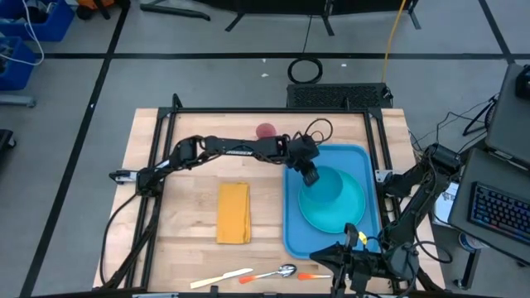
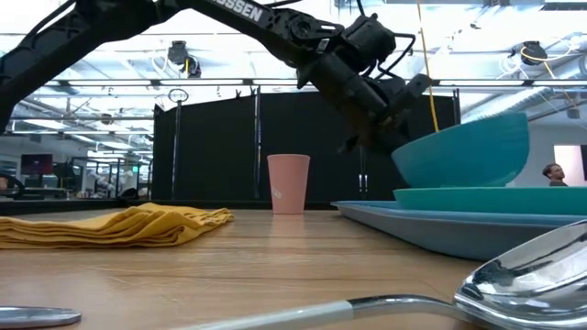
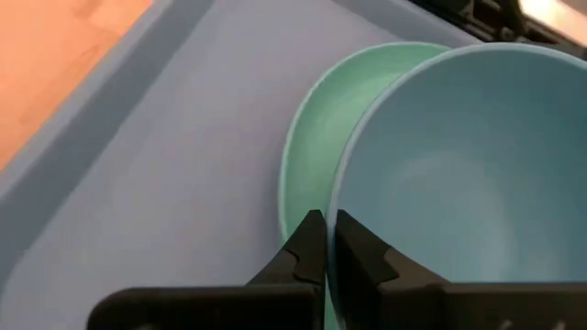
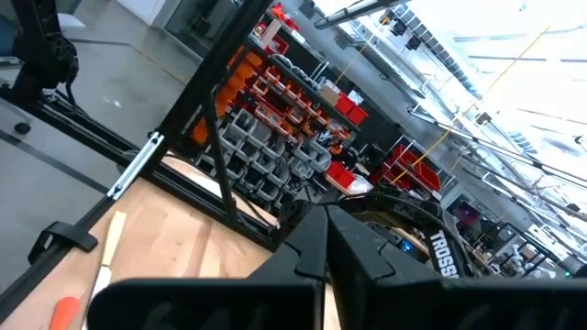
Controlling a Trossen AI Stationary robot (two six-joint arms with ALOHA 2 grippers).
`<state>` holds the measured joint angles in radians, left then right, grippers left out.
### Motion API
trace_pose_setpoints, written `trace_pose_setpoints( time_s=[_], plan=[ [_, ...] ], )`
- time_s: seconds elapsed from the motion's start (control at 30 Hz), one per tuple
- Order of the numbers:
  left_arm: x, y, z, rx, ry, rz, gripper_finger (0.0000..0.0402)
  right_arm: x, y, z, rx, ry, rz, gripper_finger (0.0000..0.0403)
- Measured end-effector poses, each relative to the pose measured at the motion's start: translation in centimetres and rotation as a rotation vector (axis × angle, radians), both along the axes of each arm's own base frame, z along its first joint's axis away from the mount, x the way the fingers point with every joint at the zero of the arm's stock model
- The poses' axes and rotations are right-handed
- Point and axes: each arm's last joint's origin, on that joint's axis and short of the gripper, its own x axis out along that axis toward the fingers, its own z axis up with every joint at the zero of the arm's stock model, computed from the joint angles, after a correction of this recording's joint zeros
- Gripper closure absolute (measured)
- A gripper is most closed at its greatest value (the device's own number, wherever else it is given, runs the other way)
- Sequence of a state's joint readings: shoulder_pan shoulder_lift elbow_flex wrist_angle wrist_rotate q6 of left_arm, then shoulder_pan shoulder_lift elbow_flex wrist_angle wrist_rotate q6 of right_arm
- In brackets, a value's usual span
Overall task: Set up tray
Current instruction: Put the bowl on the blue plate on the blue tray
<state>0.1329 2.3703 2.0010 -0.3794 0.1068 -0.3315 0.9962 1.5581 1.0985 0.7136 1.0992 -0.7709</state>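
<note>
The bright-blue tray (image 1: 296, 240) lies at the table's right; a round turquoise plate (image 1: 331, 222) rests flat on it. A teal bowl (image 2: 468, 151) hangs tilted over the plate, held by my left gripper (image 3: 326, 225), which is shut on its rim and slants down from the far left. I cannot tell whether the bowl's base touches the plate (image 2: 495, 200). My right gripper (image 4: 326, 220) is shut on nothing, raised over the tray's near edge (image 1: 351, 233). My left gripper pinches the bowl's rim (image 3: 333, 203) on the side toward the table's left, one finger inside the bowl and one outside. The fingers come slanting down from the far left. The bowl (image 3: 468, 174) sits tilted in the hold, its base low over the plate (image 3: 307, 156).
A folded yellow napkin (image 1: 233, 213) lies left of the tray, a pink cup (image 1: 266, 131) stands at the far edge. Along the near edge lie a pale knife (image 1: 221, 279), a metal spoon (image 1: 277, 272) and a small orange piece (image 1: 310, 276).
</note>
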Motion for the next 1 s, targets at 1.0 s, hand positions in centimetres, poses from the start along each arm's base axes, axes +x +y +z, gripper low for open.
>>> trace_pose_setpoints(
  time_s=[1.0],
  plan=[
    [1.2,-1.0,-1.0,-0.048,-0.096,-0.070,0.0351,0.1,0.0,-0.1,0.017,0.006,-0.001,0.0403]
  ],
)
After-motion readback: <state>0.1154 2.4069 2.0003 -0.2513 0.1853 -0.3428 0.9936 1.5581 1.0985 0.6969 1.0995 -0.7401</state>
